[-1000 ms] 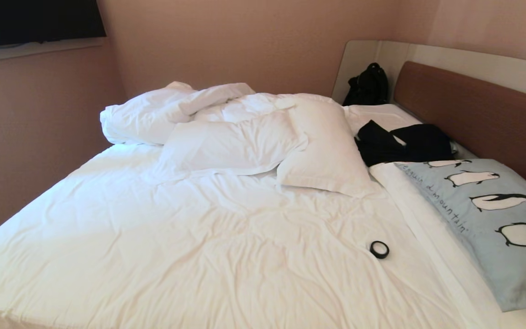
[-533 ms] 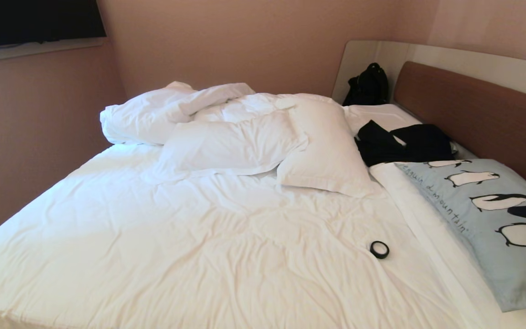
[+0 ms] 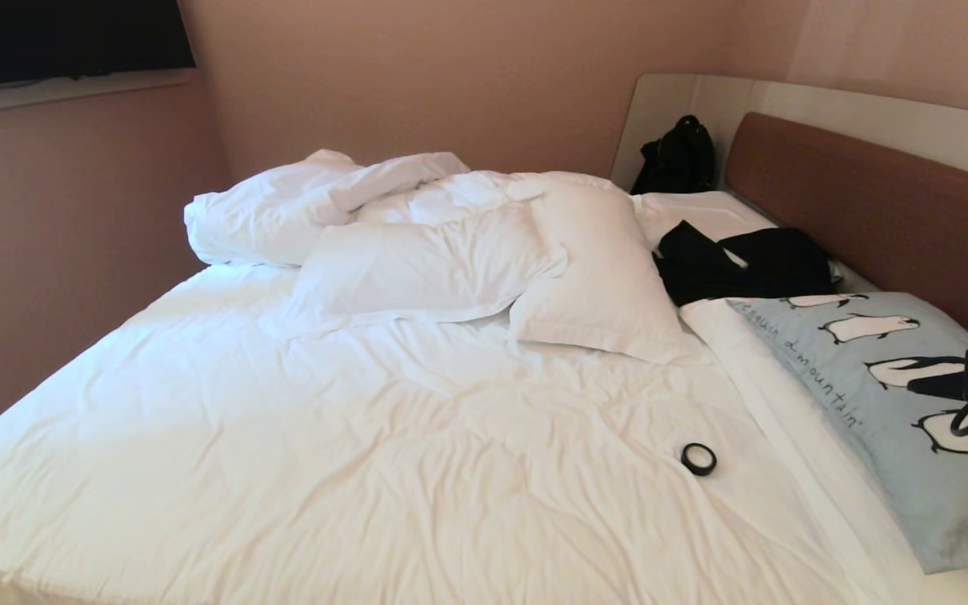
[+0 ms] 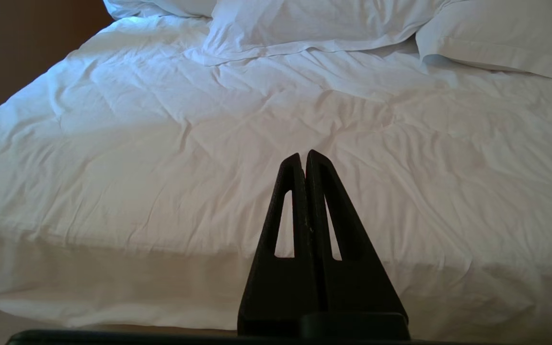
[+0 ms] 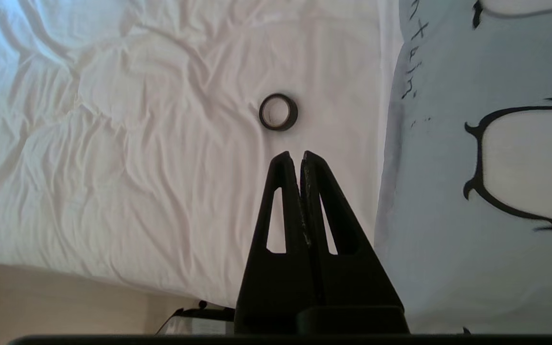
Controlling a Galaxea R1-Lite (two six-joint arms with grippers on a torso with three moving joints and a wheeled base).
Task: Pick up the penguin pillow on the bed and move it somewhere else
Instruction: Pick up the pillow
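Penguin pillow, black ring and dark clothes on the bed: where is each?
penguin pillow [image 3: 879, 403], head view, blue fabric by the script.
black ring [image 3: 698, 459], head view, its rim.
dark clothes [image 3: 744, 265], head view, middle of the heap.

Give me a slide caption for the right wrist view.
Right gripper, fingers shut, above the bed between black ring and penguin pillow.

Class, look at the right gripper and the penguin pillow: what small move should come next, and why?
Probably open the right gripper. Its fingers are pressed shut, holding nothing, above the bed beside the penguin pillow, which lies flat and ungrasped. Shut fingers cannot take the pillow's edge.
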